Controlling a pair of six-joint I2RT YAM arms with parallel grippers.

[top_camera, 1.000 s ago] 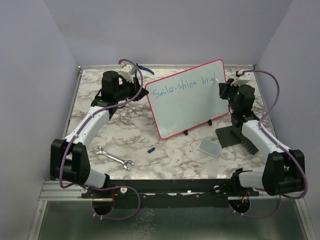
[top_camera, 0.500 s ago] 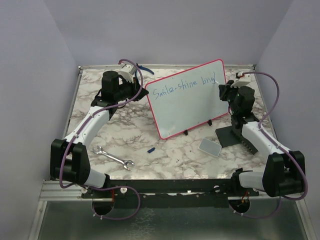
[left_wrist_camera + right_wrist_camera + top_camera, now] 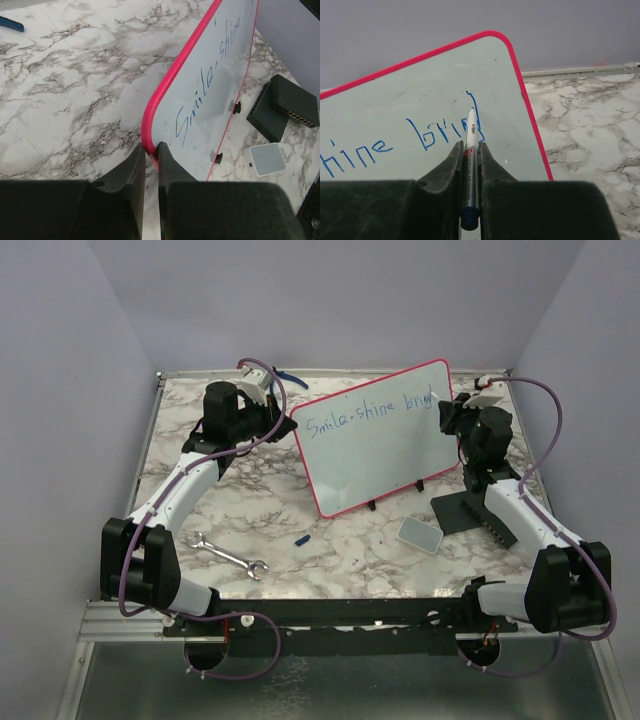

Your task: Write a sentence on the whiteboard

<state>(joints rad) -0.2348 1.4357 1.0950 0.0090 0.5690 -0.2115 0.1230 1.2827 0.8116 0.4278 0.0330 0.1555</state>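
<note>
Whiteboard (image 3: 375,440) stands tilted on its black feet at the table's centre, running toward 2 o'clock in the top view. The sentence (image 3: 370,412) runs along its upper part in blue: "Smile-shine brig", followed by one tall upright stroke. In the right wrist view only "hine brig" and that stroke are readable.

The right gripper (image 3: 470,147) is narrow, clamped on a white marker (image 3: 471,135). The marker tip rests against the tall stroke near the top right corner. The marker carries a small red logo and a line of print too small to read.

The left gripper (image 3: 151,150) is narrow, with its jaws pinching the red frame at the upper left corner.

Change from one second ago: the right gripper has risen slightly toward 12 o'clock. The left arm and the whiteboard have not moved.

Surroundings, clock positions taken from the whiteboard:
- wrench (image 3: 228,556) at 8 o'clock, well apart
- blue cap (image 3: 303,538) at 7 o'clock, near
- grey pad (image 3: 420,534) at 5 o'clock
- black stand (image 3: 470,512) at 4 o'clock, partly covered by the right arm
- a blue item (image 3: 290,375) at 11 o'clock, behind the left gripper
</note>
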